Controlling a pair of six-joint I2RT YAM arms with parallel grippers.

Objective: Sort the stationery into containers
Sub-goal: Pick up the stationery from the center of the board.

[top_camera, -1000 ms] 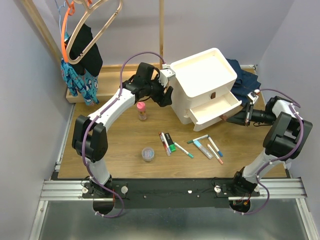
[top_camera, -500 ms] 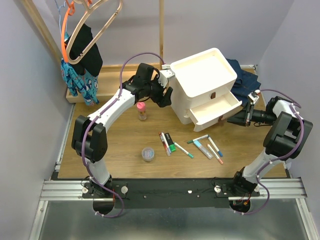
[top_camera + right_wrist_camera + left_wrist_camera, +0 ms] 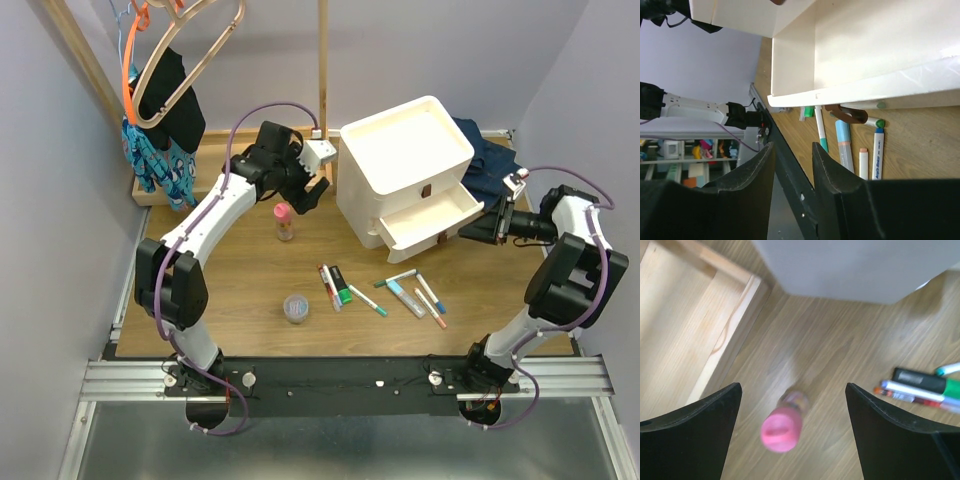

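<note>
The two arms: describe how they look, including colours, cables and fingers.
The left arm and right arm both have glossy white link shells with bulky black joint housings. A thin purple cable loops loosely along each. The left gripper and right gripper each carry two broad matte-black fingers. A small white block sits at the left wrist. No markings are legible.

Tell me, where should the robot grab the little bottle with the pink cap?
Grip the small round pink-capped bottle across its cap or just under it, coming straight down from above. It stands upright and alone on the wooden table, cap up, with bare space on both sides. The left arm's jaws hang open above it, probably wide enough to fit.
</note>
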